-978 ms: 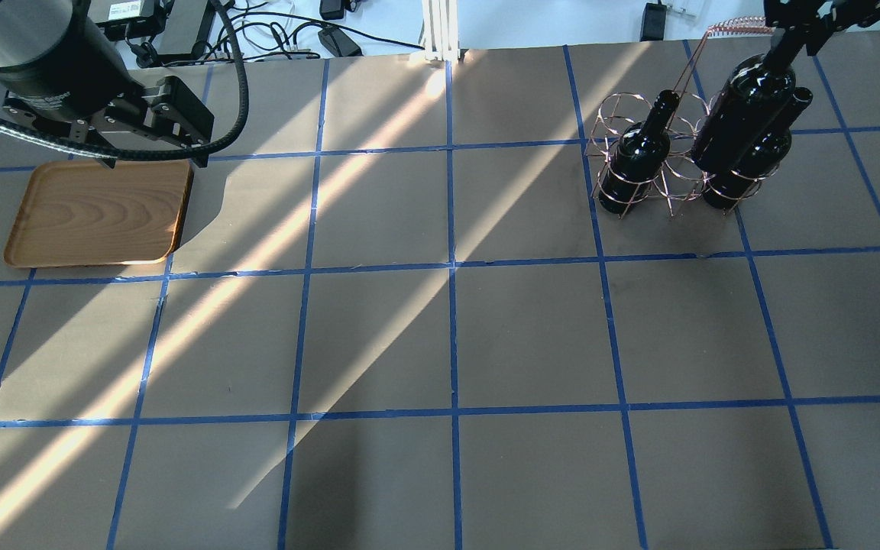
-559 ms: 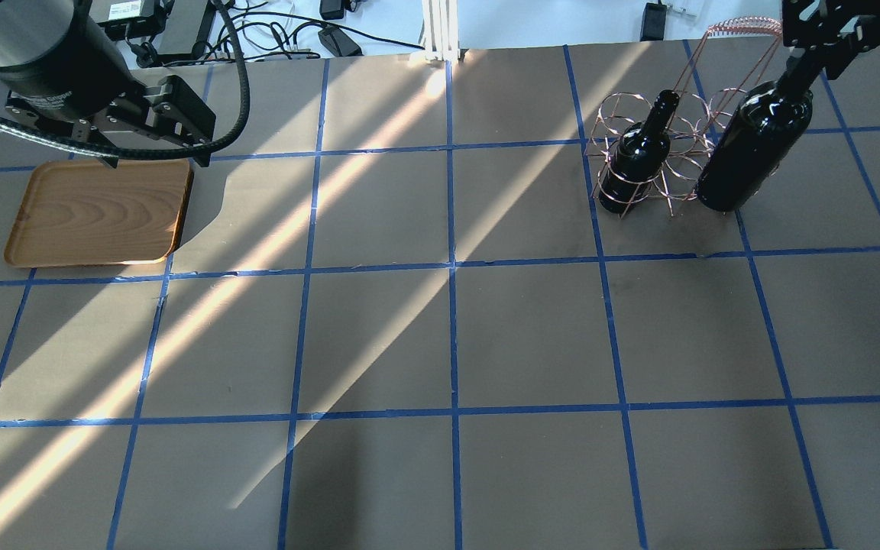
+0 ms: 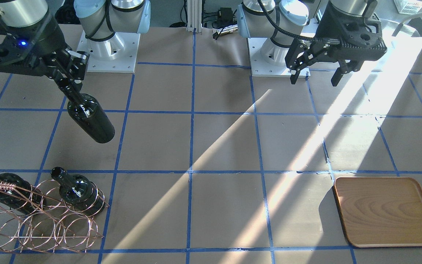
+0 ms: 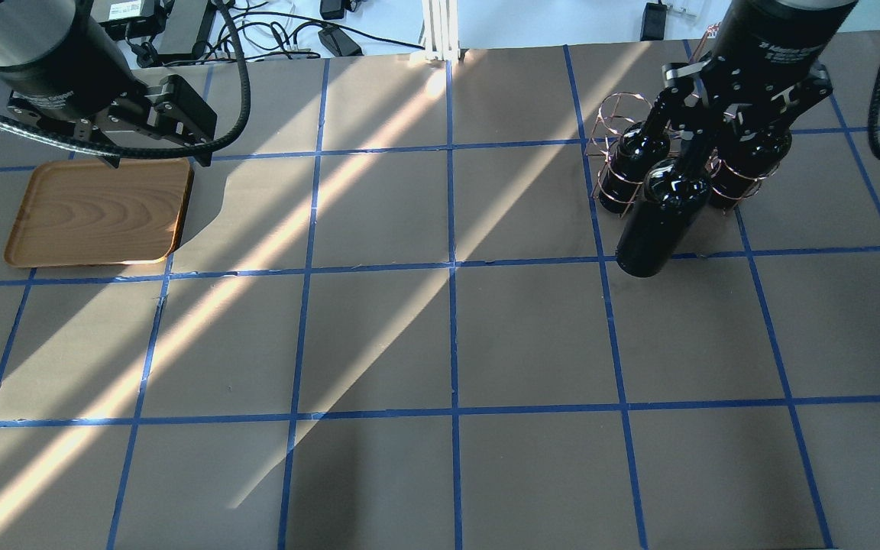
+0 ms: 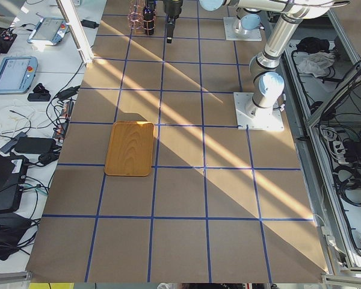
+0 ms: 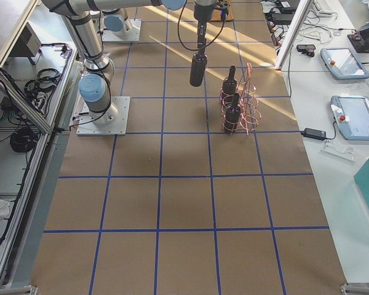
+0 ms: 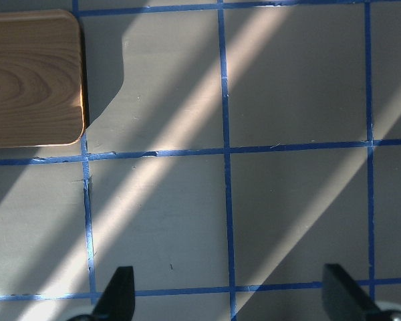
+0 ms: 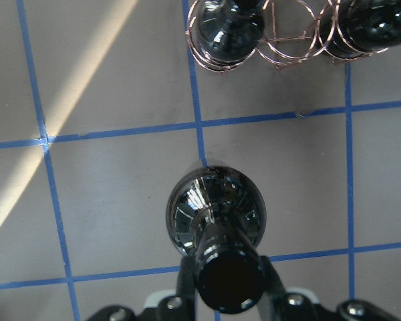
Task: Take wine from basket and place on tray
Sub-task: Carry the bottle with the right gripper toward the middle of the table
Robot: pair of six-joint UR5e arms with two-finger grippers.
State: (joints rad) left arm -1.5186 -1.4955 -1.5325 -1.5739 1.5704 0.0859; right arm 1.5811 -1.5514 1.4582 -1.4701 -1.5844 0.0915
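My right gripper [image 3: 71, 81] is shut on the slim neck of the dark glossy wine bottle [image 3: 93, 123]. The bottle hangs upright, clear of the table, on the robot's side of the copper wire basket [image 3: 44, 227]. The overhead view shows the gripper [image 4: 690, 136], the bottle [image 4: 658, 221] and the basket [image 4: 614, 111]. The right wrist view looks down the bottle [image 8: 217, 210]. The wooden tray [image 4: 100, 210] lies empty at the far left. My left gripper [image 3: 315, 75] is open and empty, hovering near the tray; its fingers [image 7: 122, 291] frame bare table.
Two other dark bottles [image 3: 77, 190] [image 3: 4, 189] stand in rings of the basket, also in the overhead view [image 4: 633, 156] [image 4: 749, 164]. Blue tape lines grid the brown table. Both arm bases [image 3: 108, 47] stand at the robot's edge.
My right gripper has carried the bottle from above the basket's right end leftward and toward the robot, and it now hangs in front of the basket. The left arm has barely moved.
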